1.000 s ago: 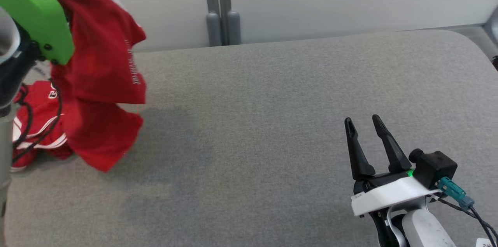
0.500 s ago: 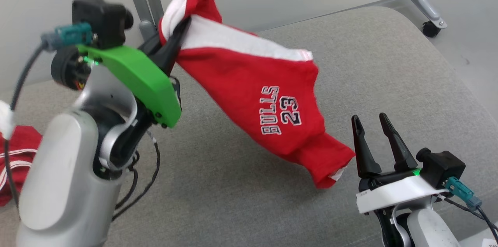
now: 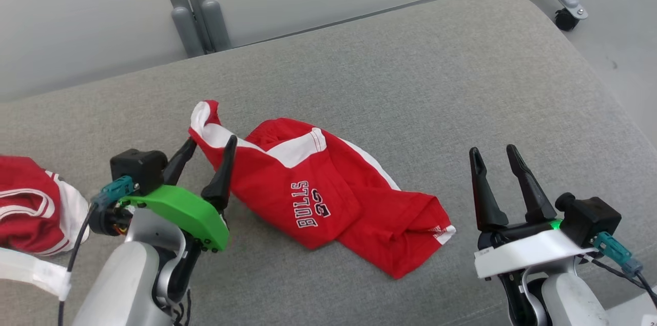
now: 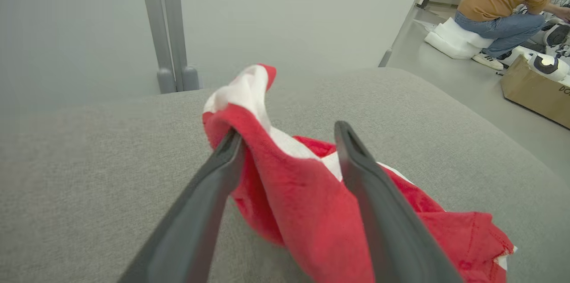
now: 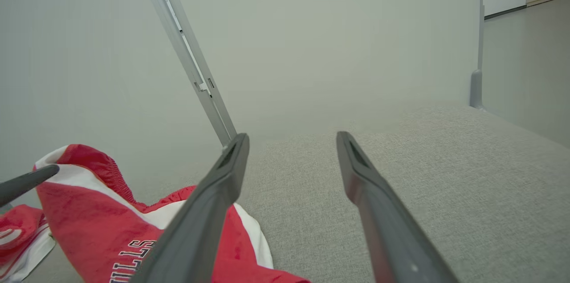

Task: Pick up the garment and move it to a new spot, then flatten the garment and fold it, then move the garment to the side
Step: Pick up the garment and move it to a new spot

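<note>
The garment (image 3: pixel 308 187), red shorts with white trim and "BULLS 23" lettering, lies crumpled on the grey cushioned surface (image 3: pixel 410 84). Its white-trimmed waist end stands up in a fold between the fingers of my left gripper (image 3: pixel 212 141), whose jaws are spread wide and open. In the left wrist view, the garment (image 4: pixel 289 194) rises between the fingers of the left gripper (image 4: pixel 288 130) and leans on the left one. My right gripper (image 3: pixel 491 150) is open and holds nothing, just right of the garment's lower end. In the right wrist view, the garment (image 5: pixel 98 216) lies to the left of the right gripper (image 5: pixel 292 136).
Another red and white garment (image 3: pixel 25 203) lies at the far left. Grey partition posts (image 3: pixel 195 23) stand behind the surface, and a caster wheel (image 3: pixel 564 18) is at the back right. A person (image 4: pixel 503 2) crouches by a cardboard box (image 4: pixel 534 91) on the floor beyond.
The head view has shifted. My left gripper has come down with the garment, laid it on the surface and opened. The right gripper has stayed open in place.
</note>
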